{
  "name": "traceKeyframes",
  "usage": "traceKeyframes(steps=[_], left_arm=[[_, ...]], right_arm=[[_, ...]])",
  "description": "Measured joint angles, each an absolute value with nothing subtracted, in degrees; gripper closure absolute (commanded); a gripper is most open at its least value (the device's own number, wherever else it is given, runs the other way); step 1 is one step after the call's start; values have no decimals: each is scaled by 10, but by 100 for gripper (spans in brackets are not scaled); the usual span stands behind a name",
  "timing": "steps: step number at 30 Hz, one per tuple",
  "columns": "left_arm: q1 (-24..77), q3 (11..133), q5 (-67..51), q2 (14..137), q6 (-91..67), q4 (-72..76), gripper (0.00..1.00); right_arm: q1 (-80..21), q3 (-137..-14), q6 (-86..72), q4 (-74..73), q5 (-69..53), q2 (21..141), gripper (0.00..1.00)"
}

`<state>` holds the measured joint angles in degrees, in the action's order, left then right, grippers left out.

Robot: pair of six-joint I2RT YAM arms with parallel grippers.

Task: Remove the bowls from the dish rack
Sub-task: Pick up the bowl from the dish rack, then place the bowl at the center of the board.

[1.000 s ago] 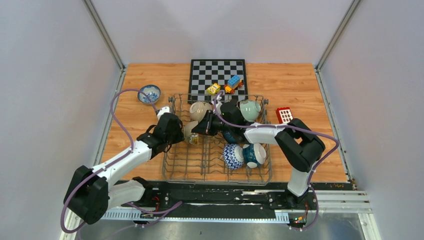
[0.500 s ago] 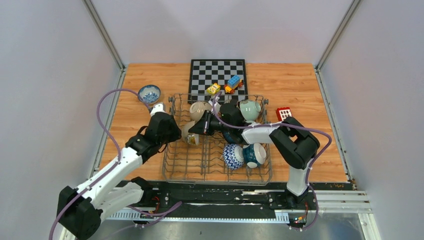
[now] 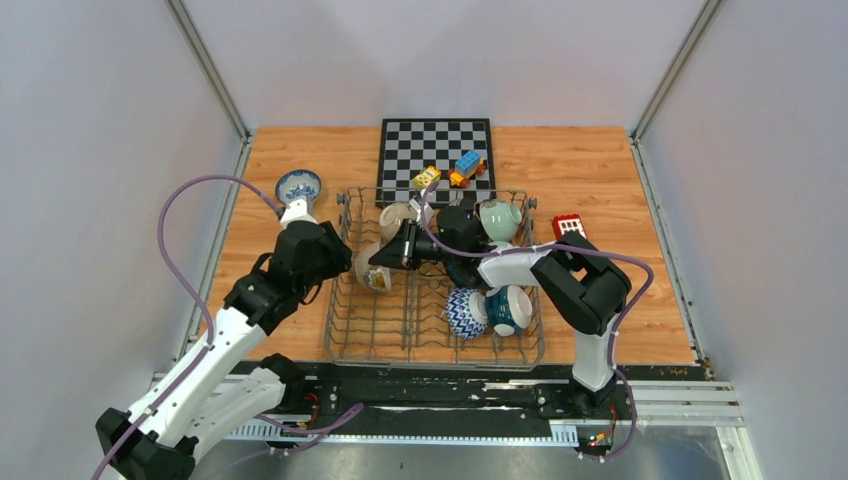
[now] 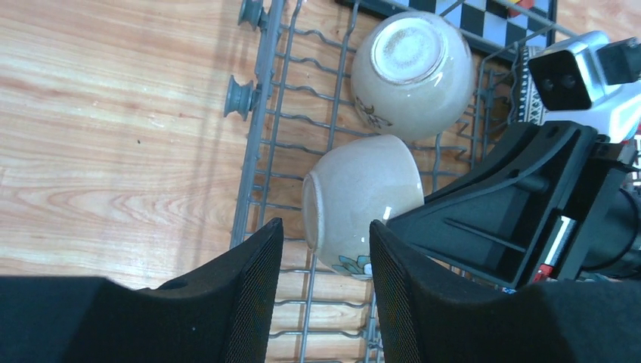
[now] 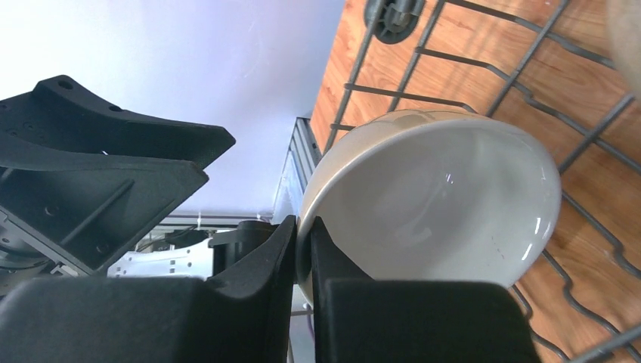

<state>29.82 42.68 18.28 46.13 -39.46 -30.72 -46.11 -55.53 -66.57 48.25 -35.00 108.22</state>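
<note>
The grey wire dish rack (image 3: 338,330) holds several bowls. A cream bowl (image 3: 368,268) is tilted on its side at the rack's left edge, and my right gripper (image 3: 386,260) is shut on its rim. The right wrist view shows that gripper (image 5: 305,242) pinching the rim of this bowl (image 5: 438,204). My left gripper (image 4: 323,253) is open just outside the rack (image 4: 257,151), its tips pointing towards the same bowl (image 4: 363,197) without touching it. A second cream bowl (image 4: 412,64) lies upside down behind. A mint bowl (image 3: 499,219), a patterned bowl (image 3: 463,312) and a teal bowl (image 3: 507,309) are also in the rack.
A blue-and-white bowl (image 3: 298,186) stands on the table left of the rack. Behind the rack lies a chessboard (image 3: 436,150) with toy blocks (image 3: 466,167) on it. A red block (image 3: 568,229) sits to the right of the rack. My two arms are close together over the rack's left side.
My right gripper has closed onto the cream bowl's rim and carried it slightly left. My left arm has drawn back to the left and its jaws have opened a little.
</note>
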Motion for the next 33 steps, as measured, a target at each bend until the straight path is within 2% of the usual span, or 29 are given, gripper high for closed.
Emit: traceKeyframes(steps=[5,12,14,18,24,27,33], left_arm=[[298,462,198,445,-394,-339,46],[298,518,218,420,-387,-368,33],[298,531,223,414,-380,-373,25],[298,552,221,404,-367,-378,1],[298,566,213,390,-356,-375,0],[298,566,198,378,-347,-361,0],[298,574,163,363,-333,-312,0]], right_arm=[[-465,-570,-682,509,-362,1094,100],[-470,-593,-654,480,-383,1082,100],[-470,-596,-615,429,-387,1058,100],[-473,-614,-502,277,-379,978,100],[-505,-653,-301,54,-298,826,100],[-547,-660,-194,-44,-218,747,100],[-608,-661,-55,-183,-106,643,100]])
